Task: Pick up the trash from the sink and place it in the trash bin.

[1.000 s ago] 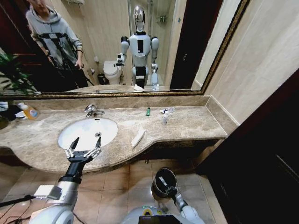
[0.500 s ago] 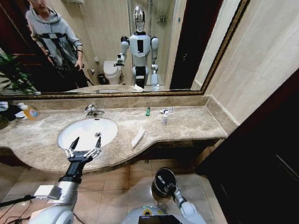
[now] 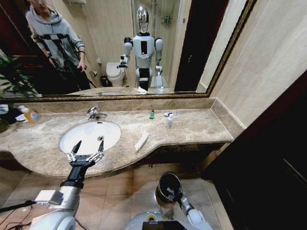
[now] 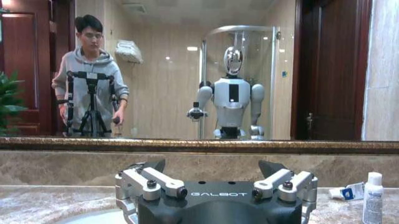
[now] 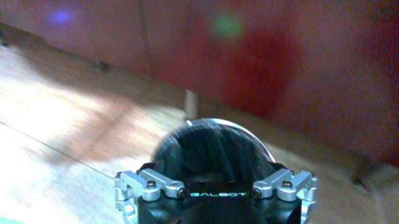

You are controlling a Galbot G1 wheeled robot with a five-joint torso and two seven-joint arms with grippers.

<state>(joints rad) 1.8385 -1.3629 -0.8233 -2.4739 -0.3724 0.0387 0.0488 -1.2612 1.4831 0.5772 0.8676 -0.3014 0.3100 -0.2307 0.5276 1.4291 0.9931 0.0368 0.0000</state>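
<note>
Beige marble counter [image 3: 192, 127] runs under a wide mirror, with the sink [image 3: 88, 135] set in its left part. Over the sink's front rim hovers the left gripper [image 3: 85, 154], fingers spread and holding nothing. Trash lies on the counter: a white packet [image 3: 141, 141] just right of the sink, a green tube [image 3: 151, 114] near the back. Low by the floor, the right gripper [image 3: 173, 195] sits at the bin [image 3: 168, 185]; it is spread open.

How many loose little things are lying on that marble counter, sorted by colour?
White: 3 - long flat white packet, small white bottle, small whitish wrapper
Green: 1 - tiny green tube
Orange: 1 - soap bottle
Total: 5
</note>
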